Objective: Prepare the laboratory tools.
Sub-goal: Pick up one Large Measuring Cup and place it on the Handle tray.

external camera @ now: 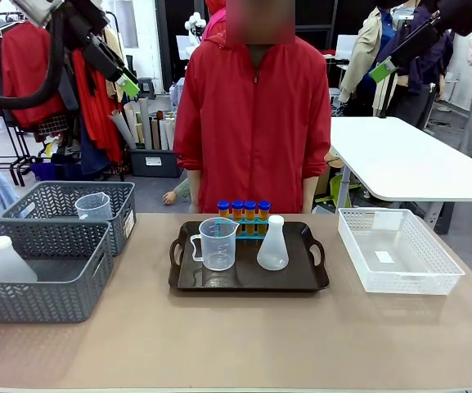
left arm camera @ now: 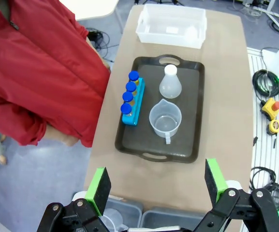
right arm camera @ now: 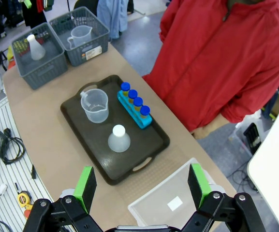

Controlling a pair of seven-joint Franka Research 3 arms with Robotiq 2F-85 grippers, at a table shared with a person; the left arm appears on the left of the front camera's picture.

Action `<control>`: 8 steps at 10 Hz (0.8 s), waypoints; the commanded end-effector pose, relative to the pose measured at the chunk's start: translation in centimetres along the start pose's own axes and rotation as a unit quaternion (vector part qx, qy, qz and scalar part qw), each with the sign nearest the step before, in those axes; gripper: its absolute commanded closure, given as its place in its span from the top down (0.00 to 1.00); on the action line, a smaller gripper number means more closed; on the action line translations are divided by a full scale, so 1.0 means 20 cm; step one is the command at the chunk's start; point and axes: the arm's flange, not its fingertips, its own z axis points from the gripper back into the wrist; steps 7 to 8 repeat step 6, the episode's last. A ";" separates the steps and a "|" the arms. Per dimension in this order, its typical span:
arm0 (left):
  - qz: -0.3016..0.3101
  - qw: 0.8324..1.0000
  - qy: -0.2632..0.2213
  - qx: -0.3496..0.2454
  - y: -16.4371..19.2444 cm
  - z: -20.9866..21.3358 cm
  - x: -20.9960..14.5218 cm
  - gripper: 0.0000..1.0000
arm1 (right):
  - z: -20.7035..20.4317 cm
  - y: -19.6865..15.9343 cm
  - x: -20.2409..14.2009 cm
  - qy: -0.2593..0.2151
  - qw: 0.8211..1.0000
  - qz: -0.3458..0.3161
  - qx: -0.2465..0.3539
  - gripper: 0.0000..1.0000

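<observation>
Heads up: the flask and beaker sit just beside each other on the dark tray, with the orange tubes racked right behind, so a sloppy descent could knock one into the others. Both claws hang high above the tabletop, well apart from everything. The left claw is spread wide with nothing in it, and so is the right claw.
</observation>
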 end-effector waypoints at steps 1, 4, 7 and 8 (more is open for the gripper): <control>0.000 1.000 0.000 0.002 0.00 0.01 0.00 1.00 | 0.01 0.00 0.00 -0.001 1.000 0.002 0.001 1.00; 0.000 1.000 0.000 0.002 0.00 0.01 0.00 1.00 | 0.01 0.00 0.00 -0.001 1.000 0.002 0.001 1.00; 0.000 1.000 0.000 0.002 0.00 0.01 0.00 1.00 | 0.01 0.00 0.00 -0.001 1.000 0.002 0.001 1.00; 0.000 1.000 0.000 0.002 0.00 0.01 0.00 1.00 | 0.01 0.00 0.00 -0.001 1.000 0.002 0.001 1.00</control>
